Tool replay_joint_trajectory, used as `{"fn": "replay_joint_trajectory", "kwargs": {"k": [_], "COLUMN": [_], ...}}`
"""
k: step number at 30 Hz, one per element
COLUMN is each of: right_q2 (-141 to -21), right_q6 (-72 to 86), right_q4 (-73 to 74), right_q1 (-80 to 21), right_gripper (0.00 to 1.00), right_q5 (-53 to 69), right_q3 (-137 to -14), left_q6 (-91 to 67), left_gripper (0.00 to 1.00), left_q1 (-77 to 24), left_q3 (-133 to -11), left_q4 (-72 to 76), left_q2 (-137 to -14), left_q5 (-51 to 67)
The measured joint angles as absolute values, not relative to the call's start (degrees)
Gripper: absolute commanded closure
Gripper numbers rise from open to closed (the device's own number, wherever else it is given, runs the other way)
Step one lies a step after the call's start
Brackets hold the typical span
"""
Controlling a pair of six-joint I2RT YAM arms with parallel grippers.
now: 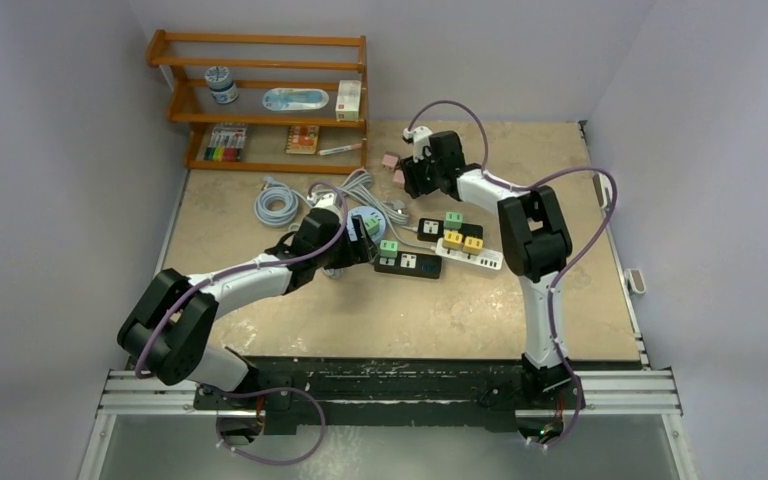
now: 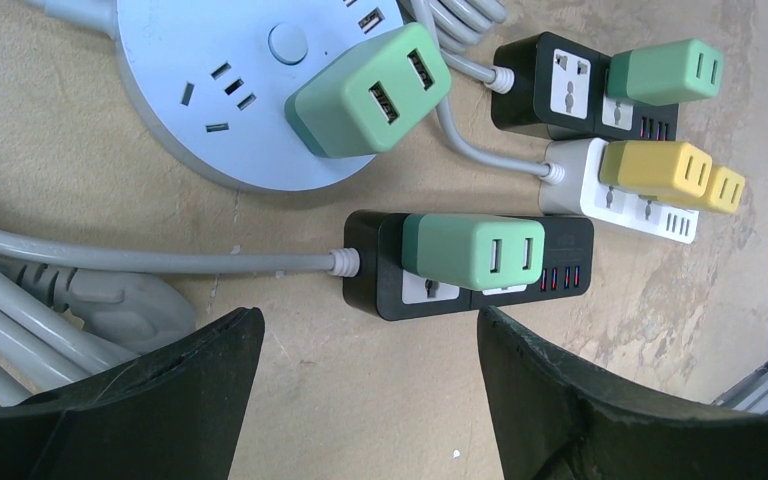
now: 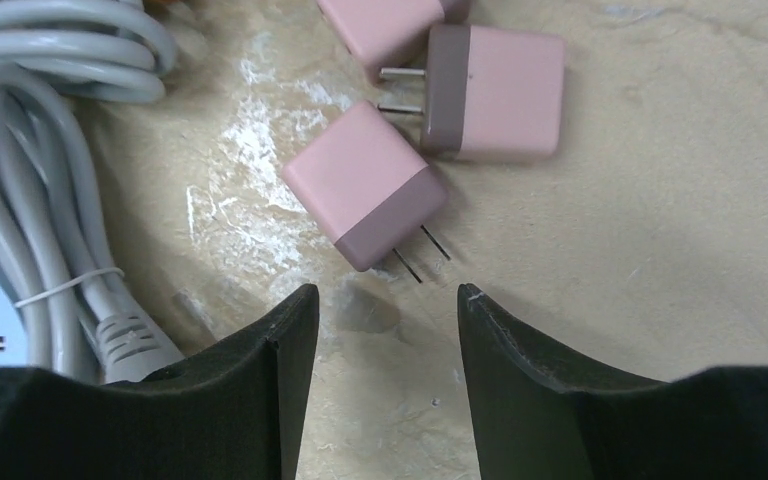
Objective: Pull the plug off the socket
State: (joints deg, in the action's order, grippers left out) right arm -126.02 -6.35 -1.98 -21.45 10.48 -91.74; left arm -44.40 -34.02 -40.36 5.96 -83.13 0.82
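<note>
Two robot arms reach over a tan table (image 1: 410, 310) strewn with power strips. The left gripper (image 2: 370, 335) hangs with its jaws spread wide and nothing between them, just short of a green plug (image 2: 472, 250) that sits pushed into a black power strip (image 2: 368, 268); the plug and the fingers are apart. Beyond it a second green plug (image 2: 370, 90) is seated in a round pale-blue socket hub (image 2: 185, 120), a third green plug (image 2: 665, 70) sits in another black strip (image 2: 550, 80), and two yellow plugs (image 2: 655, 165) occupy a white strip (image 2: 650, 212). Toward the far side of the table, the right gripper (image 3: 385, 300) is low over the surface, its jaws moderately parted and empty. Just ahead of its fingertips lies a loose pink plug (image 3: 365, 185), prongs pointing back toward the gripper, out of any socket. Two more pink plugs (image 3: 495, 92) lie just beyond it, also unplugged. A bundle of grey cables (image 3: 40, 150) lies along the left of the right wrist view. A wooden shelf (image 1: 260, 100) stands at the table's back-left corner.
</note>
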Motion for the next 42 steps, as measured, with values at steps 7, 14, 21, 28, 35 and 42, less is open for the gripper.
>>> {"fn": "replay_joint_trajectory", "kwargs": {"k": [7,14,21,28,35,42], "right_q2": [-128.16,-131.46,-136.57,-134.13,-112.38,-102.69], "right_q6": [-6.61,-4.84,-0.27,1.26,0.89,0.49], "right_q4": [-1.65,-0.45,0.75,-1.43,-6.5,-11.14], "right_q1": [-22.48,-22.94,-22.94,-22.92,-23.2,-31.86], "right_gripper": [0.45,0.42,0.41,0.39,0.35,0.32], "right_q5": [10.2,10.5,10.92,10.13,11.4,14.55], "right_q3": [-92.05,-97.86,-105.58,-102.28,-83.18,-78.15], "left_q6": [-44.4,-44.58,-45.87,-48.66,-50.5,-50.61], "left_gripper": [0.22,0.22,0.23,0.23,0.26,0.27], "left_q1": [-34.02,-34.02,-33.04,-29.39,-25.91,-25.93], "left_q3": [-40.36,-40.36,-40.36,-38.7,-37.58,-42.24], "left_q4": [5.98,6.22,5.78,6.94,8.25,5.1], "left_q2": [-83.13,-83.13,-83.13,-82.96,-82.76,-86.98], "left_q5": [0.84,0.84,0.8,2.13,2.96,0.27]}}
